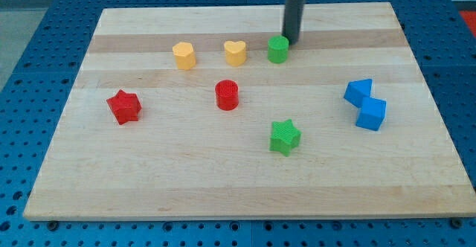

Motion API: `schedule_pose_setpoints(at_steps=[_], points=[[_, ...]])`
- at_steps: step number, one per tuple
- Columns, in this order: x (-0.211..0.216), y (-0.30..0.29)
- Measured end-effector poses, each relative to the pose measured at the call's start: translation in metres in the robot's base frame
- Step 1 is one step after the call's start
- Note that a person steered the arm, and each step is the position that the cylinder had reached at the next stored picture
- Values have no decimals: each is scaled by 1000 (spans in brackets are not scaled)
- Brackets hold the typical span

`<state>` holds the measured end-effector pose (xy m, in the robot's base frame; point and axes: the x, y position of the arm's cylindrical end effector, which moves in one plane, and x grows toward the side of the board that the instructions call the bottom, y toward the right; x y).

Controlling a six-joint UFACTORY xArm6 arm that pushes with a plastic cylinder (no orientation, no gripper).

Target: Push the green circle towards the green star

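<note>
The green circle (278, 49) is a small green cylinder near the top middle of the wooden board (149, 180). The green star (284, 137) lies below it, toward the view's bottom, well apart. My tip (291, 42) is the lower end of the dark rod that comes down from the view's top. It stands just to the upper right of the green circle, touching or almost touching its edge.
A yellow heart (235, 53) and a yellow hexagon-like block (184, 55) lie left of the green circle. A red cylinder (227, 95) and a red star (124, 106) lie lower left. Two blue blocks (358, 92) (371, 114) sit at the right.
</note>
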<state>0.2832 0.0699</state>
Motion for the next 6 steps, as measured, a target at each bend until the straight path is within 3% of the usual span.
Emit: schedule_pose_setpoints(at_steps=[3,5,6], points=[[-14,-15],[28,-15],[73,-15]])
